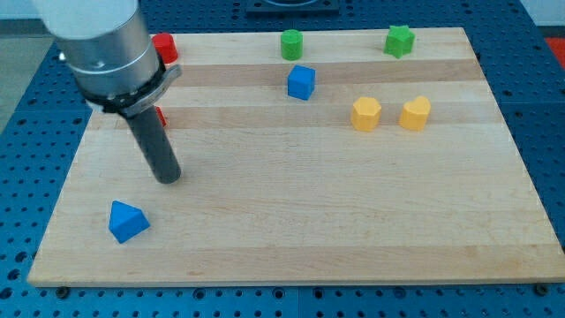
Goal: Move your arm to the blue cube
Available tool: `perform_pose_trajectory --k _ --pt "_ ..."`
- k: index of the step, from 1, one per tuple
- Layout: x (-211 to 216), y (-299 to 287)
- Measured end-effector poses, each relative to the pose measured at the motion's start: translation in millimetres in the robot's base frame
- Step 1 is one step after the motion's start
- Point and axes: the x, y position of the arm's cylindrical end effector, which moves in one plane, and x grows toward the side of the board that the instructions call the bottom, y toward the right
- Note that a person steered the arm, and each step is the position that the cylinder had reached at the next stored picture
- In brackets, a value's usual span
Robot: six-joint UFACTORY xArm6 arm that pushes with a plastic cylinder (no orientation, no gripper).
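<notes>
Blue marks the goal, a blue cube near the view's top centre, well apart from the clawless rod, whose tip rests on bare wooden board above a blue triangular block, so nothing is gripped.

Single raised view over wooden board

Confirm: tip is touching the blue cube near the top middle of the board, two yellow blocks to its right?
Not quite. In the camera view my tip is not touching the blue cube; it sits well apart, toward the view's lower left. The rest holds: the cube is near the top middle, with the two yellow blocks to its right.
</notes>
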Motion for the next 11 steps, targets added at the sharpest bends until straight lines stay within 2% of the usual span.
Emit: perform_pose_trajectory --k 3,6,8,10,11 --pt "-70 41" --pt "-170 76" --pt "-197 128" --pt "-198 180" --pt "-197 187"
